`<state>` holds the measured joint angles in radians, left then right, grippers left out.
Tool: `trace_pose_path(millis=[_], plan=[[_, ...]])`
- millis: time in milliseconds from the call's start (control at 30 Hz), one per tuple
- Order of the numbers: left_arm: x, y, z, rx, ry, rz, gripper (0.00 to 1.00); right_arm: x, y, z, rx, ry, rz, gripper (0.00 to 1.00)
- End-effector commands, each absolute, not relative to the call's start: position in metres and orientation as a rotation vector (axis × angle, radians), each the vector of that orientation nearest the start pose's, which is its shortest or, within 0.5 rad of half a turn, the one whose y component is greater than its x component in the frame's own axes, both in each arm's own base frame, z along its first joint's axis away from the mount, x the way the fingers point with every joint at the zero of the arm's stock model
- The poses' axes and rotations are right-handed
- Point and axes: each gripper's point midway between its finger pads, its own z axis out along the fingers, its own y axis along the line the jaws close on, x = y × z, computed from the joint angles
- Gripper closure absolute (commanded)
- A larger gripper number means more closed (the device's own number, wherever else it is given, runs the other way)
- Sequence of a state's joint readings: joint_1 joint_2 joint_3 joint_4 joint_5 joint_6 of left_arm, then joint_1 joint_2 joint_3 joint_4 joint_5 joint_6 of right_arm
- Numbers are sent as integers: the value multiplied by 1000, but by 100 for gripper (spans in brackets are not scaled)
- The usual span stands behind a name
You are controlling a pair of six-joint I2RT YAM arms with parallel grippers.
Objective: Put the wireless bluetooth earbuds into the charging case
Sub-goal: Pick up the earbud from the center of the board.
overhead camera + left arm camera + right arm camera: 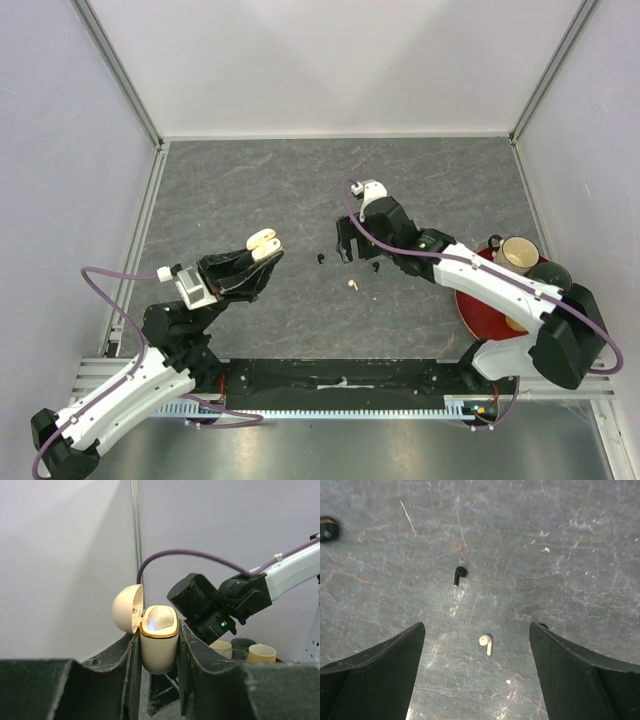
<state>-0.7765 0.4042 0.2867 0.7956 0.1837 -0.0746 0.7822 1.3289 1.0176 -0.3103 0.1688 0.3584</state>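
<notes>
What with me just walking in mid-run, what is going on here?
The left end effector is shut on the open cream charging case, held off the table. The right end effector hangs open over the table, above a white earbud and a black earbud lying loose. Neither is picked up yet.

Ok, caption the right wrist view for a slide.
Open right gripper poised above a white earbud and a black earbud lying apart on the grey table.
</notes>
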Motion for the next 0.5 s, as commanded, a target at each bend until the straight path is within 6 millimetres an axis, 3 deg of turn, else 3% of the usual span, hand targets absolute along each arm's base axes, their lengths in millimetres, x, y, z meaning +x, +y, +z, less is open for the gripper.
trace_pose_path(millis=[0,333,467], plan=[[149,-190,377,453,783,-856,98,280,270,155,-456,2265,457,10],[149,-189,376,439,791,-868,98,260,271,89,-590,2456,411,36],[150,-189,375,437,796,-868,98,253,273,70,-677,2492,393,40]])
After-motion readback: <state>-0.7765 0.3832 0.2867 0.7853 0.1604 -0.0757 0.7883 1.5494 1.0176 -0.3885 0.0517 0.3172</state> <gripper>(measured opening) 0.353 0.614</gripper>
